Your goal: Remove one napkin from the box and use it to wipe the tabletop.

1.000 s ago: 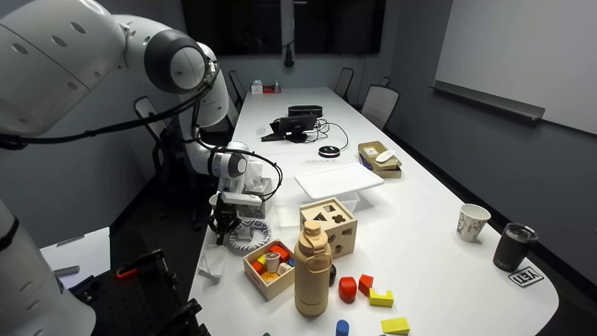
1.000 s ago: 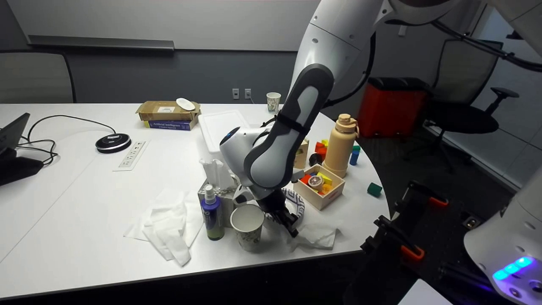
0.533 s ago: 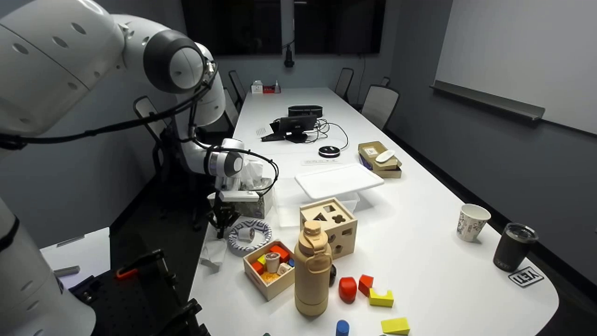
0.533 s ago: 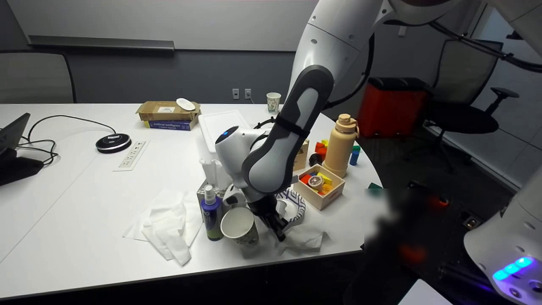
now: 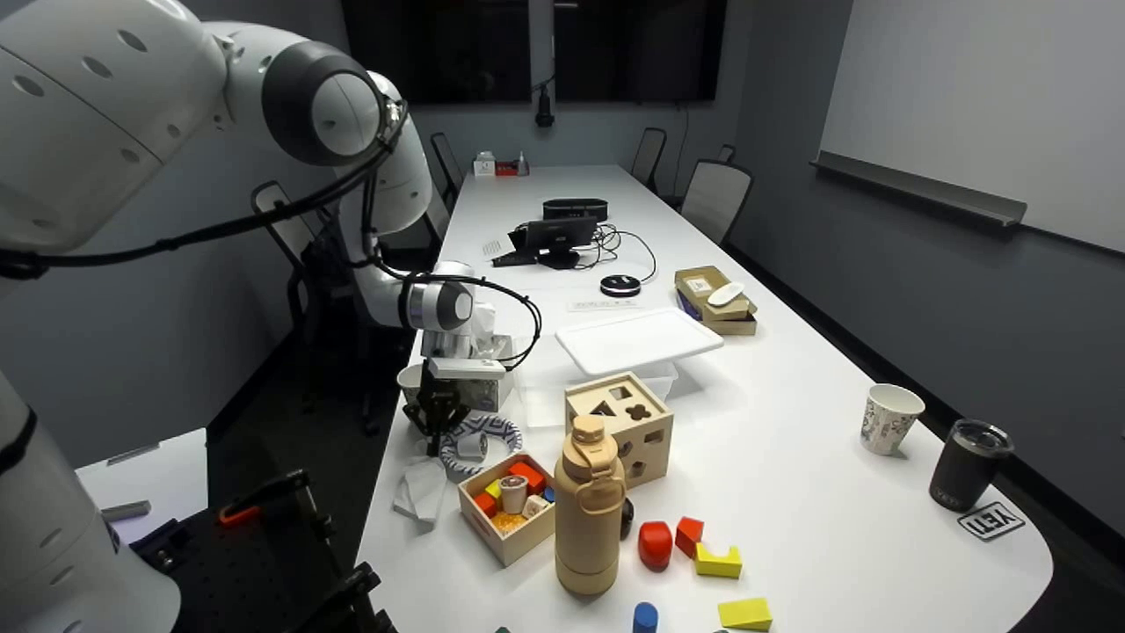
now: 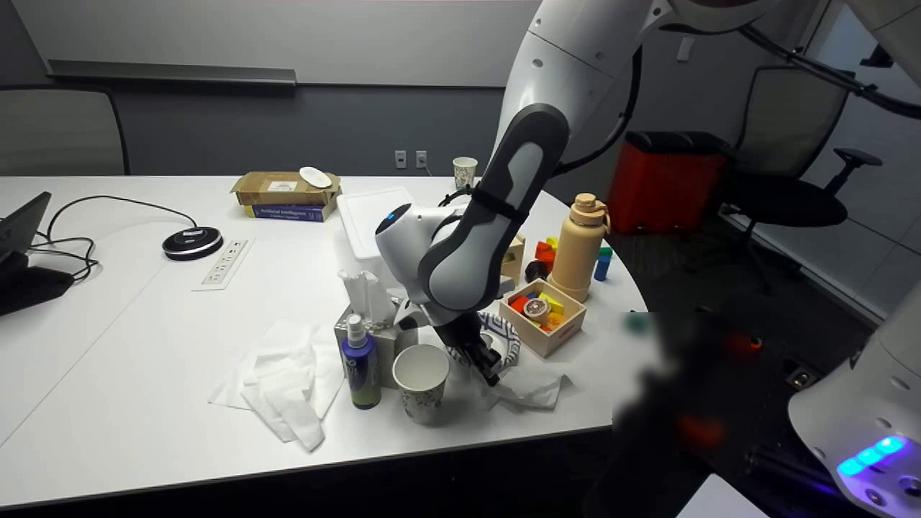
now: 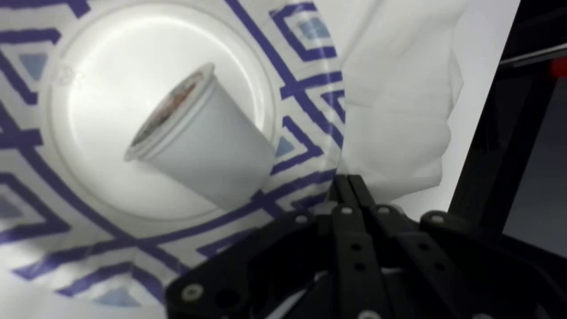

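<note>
A white napkin [image 5: 422, 491] lies crumpled on the white tabletop [image 5: 773, 422], near its edge; it also shows in the wrist view [image 7: 398, 102]. My gripper [image 7: 350, 179] points down with its fingertips together at the napkin's near end. In an exterior view my gripper [image 6: 492, 378] holds the napkin [image 6: 534, 387] against the tabletop. The pinched part is mostly hidden. The grey napkin box [image 6: 386, 345], with a tissue sticking up, stands behind the gripper, partly hidden by the arm and a bottle. More white napkins [image 6: 284, 381] lie in a heap beside the box.
A patterned plate [image 7: 26, 141] holding a small white pod [image 7: 217, 146] sits right beside the fingers. A paper cup [image 6: 421, 388] and a spray bottle [image 6: 362, 370] stand close by. A wooden block tray [image 6: 532, 338] and tan bottle [image 6: 578, 248] stand beyond the plate.
My gripper moved toward the paper cup, then back toward the block tray, the napkin sliding along with it. The cup tilted half a second ago and stands upright now. The plate shifted slightly.
</note>
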